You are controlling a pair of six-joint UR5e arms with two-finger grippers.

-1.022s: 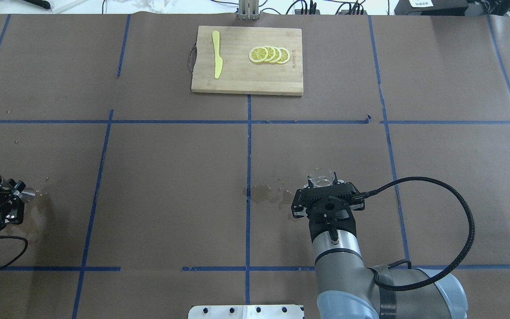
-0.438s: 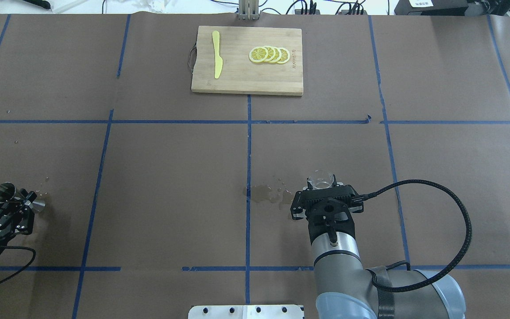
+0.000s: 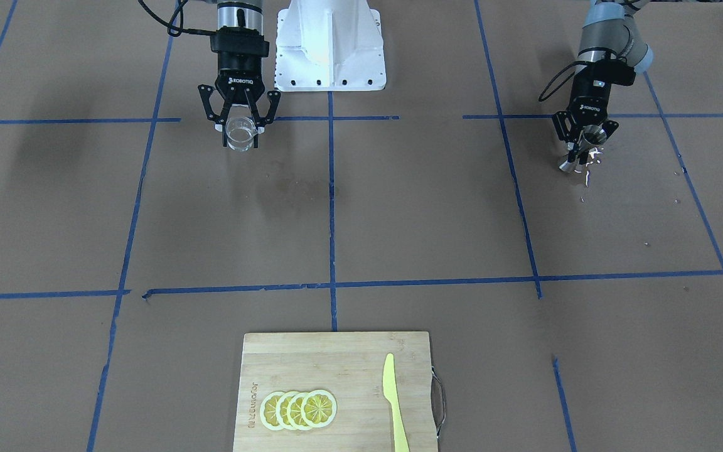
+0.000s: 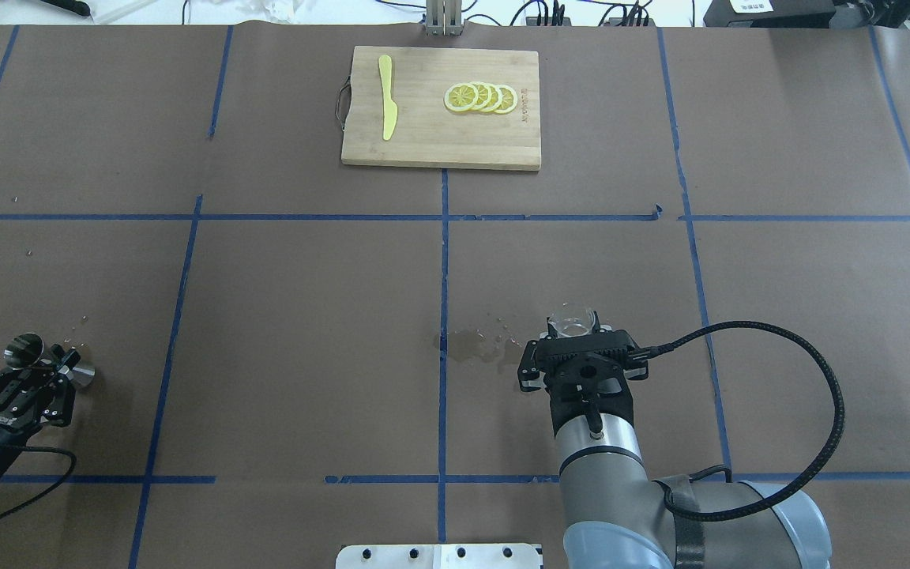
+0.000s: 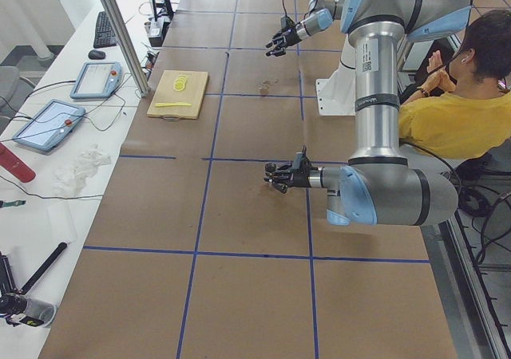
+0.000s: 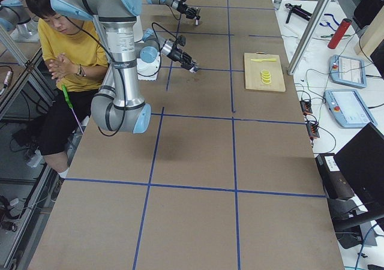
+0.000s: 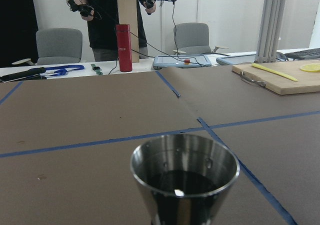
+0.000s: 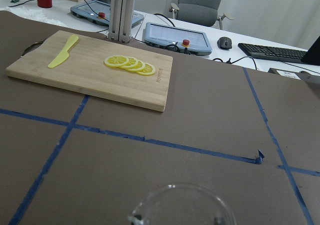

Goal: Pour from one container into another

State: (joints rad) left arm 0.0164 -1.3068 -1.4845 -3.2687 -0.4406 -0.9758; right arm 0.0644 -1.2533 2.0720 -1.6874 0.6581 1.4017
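Where your left claw sits low at the near left edge of the table, you'll see it pinching the jigger by its narrow waist. The left wrist view shows that jigger standing upright with dark liquid in its upper cone. You cannot tell whether its base touches the brown paper. Small droplets lie just beside it. Your right claw is closed around the glass cup, which it holds upright near the table's middle, just right of the centre blue tape line. A wet patch stains the paper beside that cup. Cup and jigger are well apart. At the far edge lies the cutting board, carrying lemon slices and a yellow knife.
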